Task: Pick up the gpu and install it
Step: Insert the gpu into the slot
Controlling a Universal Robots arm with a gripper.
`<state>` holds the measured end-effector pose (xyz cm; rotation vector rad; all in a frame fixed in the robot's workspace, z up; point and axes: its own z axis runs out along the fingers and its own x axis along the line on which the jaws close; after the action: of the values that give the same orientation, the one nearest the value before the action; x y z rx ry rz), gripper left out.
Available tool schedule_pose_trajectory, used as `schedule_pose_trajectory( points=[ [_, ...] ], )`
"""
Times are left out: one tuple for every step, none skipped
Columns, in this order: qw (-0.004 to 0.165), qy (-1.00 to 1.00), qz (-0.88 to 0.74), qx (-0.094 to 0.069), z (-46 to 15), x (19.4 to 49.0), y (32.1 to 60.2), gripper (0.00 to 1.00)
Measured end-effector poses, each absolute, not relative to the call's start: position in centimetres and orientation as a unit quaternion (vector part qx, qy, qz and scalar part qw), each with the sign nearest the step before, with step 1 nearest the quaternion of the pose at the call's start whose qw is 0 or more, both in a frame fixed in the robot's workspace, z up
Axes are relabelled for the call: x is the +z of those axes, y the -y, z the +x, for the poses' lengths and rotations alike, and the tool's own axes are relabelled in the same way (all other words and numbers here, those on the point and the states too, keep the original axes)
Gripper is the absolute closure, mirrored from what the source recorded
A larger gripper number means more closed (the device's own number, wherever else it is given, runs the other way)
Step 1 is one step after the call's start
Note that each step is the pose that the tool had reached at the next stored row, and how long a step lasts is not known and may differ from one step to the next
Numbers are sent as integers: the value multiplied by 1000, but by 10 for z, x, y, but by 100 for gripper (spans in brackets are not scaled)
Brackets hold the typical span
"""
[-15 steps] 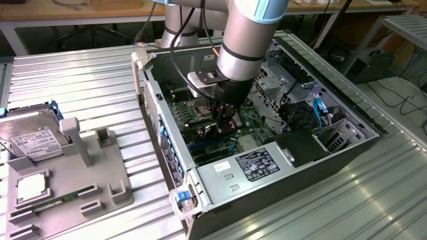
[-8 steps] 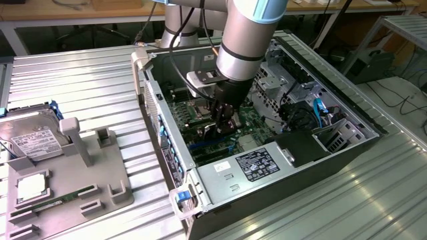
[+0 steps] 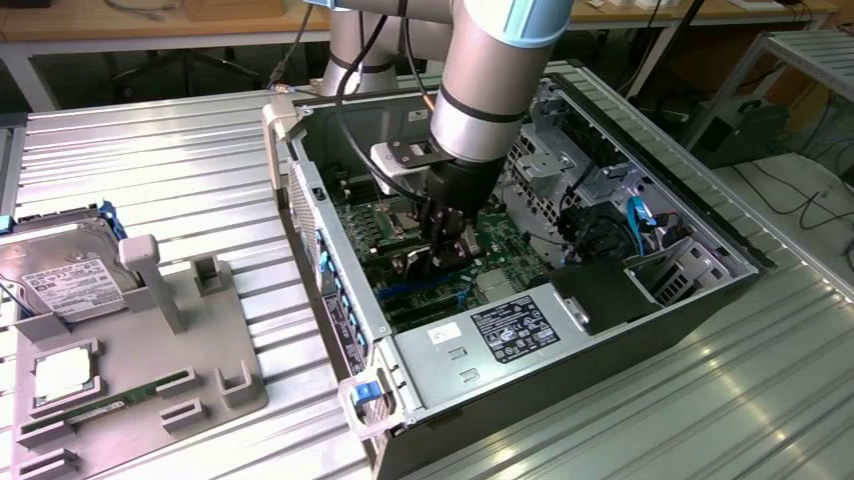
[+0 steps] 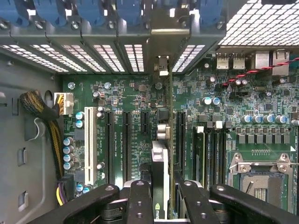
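While lowered inside the open computer case (image 3: 561, 330), gripper (image 4: 161, 196) pinches the gpu (image 4: 160, 186) edge-on over the motherboard (image 4: 131, 121) slots.

A: Exterior view evenly lit from overhead; glare streaks on the ribbed metal table (image 3: 641, 400), slightly washed out on the exterior view's left.
B: Inside the computer case (image 3: 441, 370) dimmer, arm (image 3: 494, 80) shadowing the motherboard (image 3: 400, 225).
A: Wrist view: motherboard sharp, vent grille (image 4: 261, 23) blown white, gripper (image 4: 161, 196) soft up close.
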<state>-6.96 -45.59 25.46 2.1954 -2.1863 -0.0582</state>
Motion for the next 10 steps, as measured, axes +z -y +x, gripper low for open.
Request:
schedule_pose_trajectory(
  points=[
    [21,709,705,-19,-70,255,456,73],
    [21,709,704,-19,-71,254,456,73],
    [21,709,704,-19,-71,254,456,73],
    [21,709,704,-19,-71,254,456,73],
    [21,709,704,-19,-71,254,456,73],
    [21,709,704,-19,-71,252,456,73],
    [21,709,704,-19,-71,251,456,73],
    [21,709,704,-19,-71,250,456,73],
    [21,709,704,-19,-71,246,456,73],
    [21,709,704,-19,-71,246,456,73]
  ],
)
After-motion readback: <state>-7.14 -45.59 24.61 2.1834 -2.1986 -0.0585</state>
